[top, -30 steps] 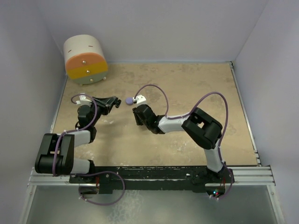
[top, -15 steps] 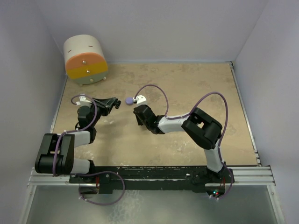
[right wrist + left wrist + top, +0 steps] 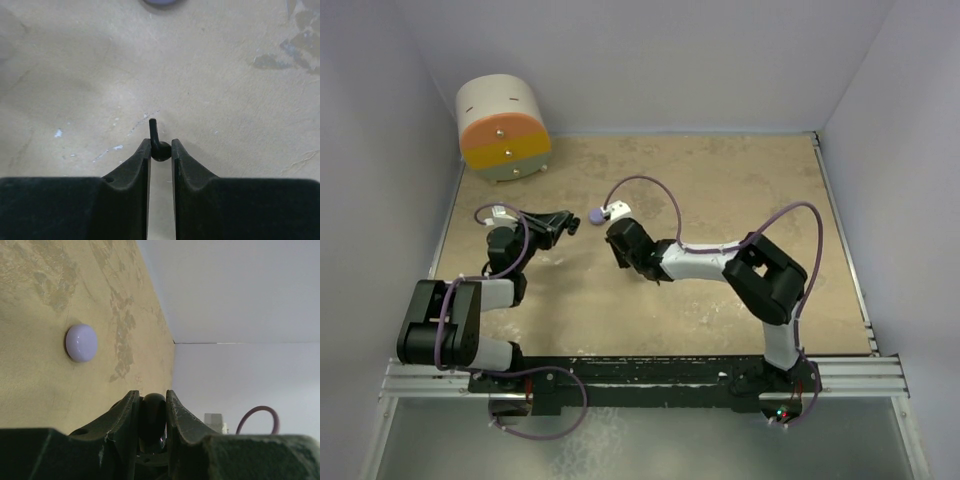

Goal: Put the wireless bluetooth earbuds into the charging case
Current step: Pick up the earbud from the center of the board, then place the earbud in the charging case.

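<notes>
My right pincer (image 3: 161, 145) pinches a tiny black stemmed earbud (image 3: 159, 149), stem pointing forward over the tan tabletop (image 3: 225, 75). My left pincer (image 3: 152, 396) clamps a glossy black rounded piece (image 3: 152, 415); a pale lavender dome-shaped disc (image 3: 81, 342) lies ahead.

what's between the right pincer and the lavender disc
Just bare tabletop beyond the black earbud the right pincer grips, seen in the right wrist view.

One of nearly everything on the tabletop (image 3: 740, 180), two of the robot's parts.
Two arms, the left arm (image 3: 445, 322) and the right arm (image 3: 765, 280); two claws, the left claw (image 3: 152, 397) and the right claw (image 3: 160, 145); one lavender disc (image 3: 81, 342); one black stemmed earbud (image 3: 159, 148); one dark rounded piece (image 3: 152, 409); one round drum (image 3: 503, 125), its face showing one orange band and one yellow.
</notes>
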### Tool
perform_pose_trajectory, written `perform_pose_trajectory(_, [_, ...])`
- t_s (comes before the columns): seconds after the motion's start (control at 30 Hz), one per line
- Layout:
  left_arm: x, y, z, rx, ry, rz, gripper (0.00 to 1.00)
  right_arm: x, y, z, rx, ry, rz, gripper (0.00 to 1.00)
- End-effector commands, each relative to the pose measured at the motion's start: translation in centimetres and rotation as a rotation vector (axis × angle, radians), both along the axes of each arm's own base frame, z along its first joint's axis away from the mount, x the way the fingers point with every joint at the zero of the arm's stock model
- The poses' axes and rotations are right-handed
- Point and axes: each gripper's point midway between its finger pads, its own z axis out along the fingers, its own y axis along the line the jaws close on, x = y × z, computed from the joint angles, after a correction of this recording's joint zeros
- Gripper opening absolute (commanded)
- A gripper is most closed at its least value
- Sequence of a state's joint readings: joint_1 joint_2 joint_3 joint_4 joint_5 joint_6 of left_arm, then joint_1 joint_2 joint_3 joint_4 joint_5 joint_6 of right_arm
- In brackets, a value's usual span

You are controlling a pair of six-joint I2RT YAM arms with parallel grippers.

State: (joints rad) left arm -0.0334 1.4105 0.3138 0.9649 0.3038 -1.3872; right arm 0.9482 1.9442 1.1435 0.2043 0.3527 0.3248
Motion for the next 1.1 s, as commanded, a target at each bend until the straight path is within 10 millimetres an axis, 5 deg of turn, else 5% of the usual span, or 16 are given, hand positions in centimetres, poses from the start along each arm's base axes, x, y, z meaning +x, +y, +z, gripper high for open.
perform_pose_trajectory(0.0, [0.4, -0.2, 1.9, -0.007, -0.079, -0.023, 0.0, 0.3, 1.2, 6.3, 0.011, -0.026, 0.055, 0.1])
perform_pose_trajectory(0.27, [0.5, -0.6, 2.7, -0.02, -0.103, -0.035, 0.0, -0.2, 1.7, 12.6, -0.038, -0.001, 0.139, 0.1])
perform_pose_trajectory(0.5, [0.4, -2.3, 2.9, -0.016, -0.119, -0.08, 0.0, -0.2, 2.0, 15.9, -0.097, 0.021, 0.192, 0.1])
perform_pose_trajectory(0.7, [0.3, -3.8, 2.9, -0.002, -0.129, -0.116, 0.0, -0.2, 2.4, 16.7, -0.138, 0.052, 0.229, 0.09])
perform_pose_trajectory(1.07, [-0.1, -5.4, 1.8, 0.104, -0.113, -0.14, 0.0, -1.2, 2.0, 14.8, -0.165, 0.118, 0.239, 0.07])
